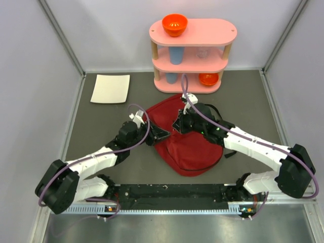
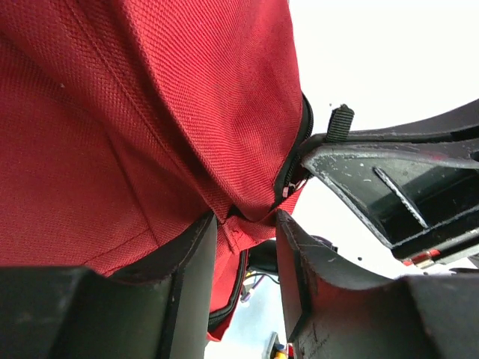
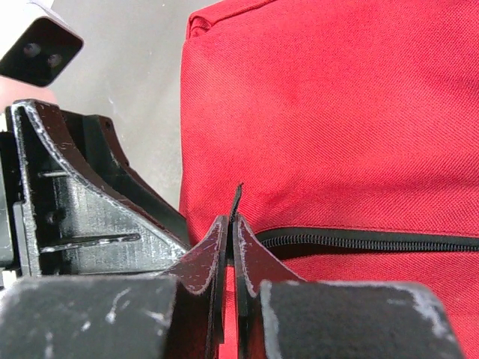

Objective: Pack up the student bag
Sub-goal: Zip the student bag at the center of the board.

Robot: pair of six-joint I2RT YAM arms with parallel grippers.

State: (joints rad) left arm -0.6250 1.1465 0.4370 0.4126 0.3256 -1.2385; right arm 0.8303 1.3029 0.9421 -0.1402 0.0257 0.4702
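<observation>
The student bag (image 1: 191,144) is a dark-red backpack lying on the grey table between the arms. My left gripper (image 1: 158,135) is at its left edge; in the left wrist view it (image 2: 245,221) is closing on a fold of the bag's red fabric (image 2: 135,134) next to the zipper end. My right gripper (image 1: 179,124) is over the bag's upper part; in the right wrist view it (image 3: 232,224) is shut on the thin black zipper pull tab (image 3: 237,196). The black zipper line (image 3: 359,241) runs to the right from the jaws. The two grippers are close together.
A pink three-tier shelf (image 1: 223,34) stands at the back, with an orange bowl (image 1: 174,24) on top, a blue cup (image 1: 175,54) in the middle and another orange bowl (image 1: 208,79) at the bottom. A white sheet (image 1: 110,88) lies at the back left. Walls enclose the table.
</observation>
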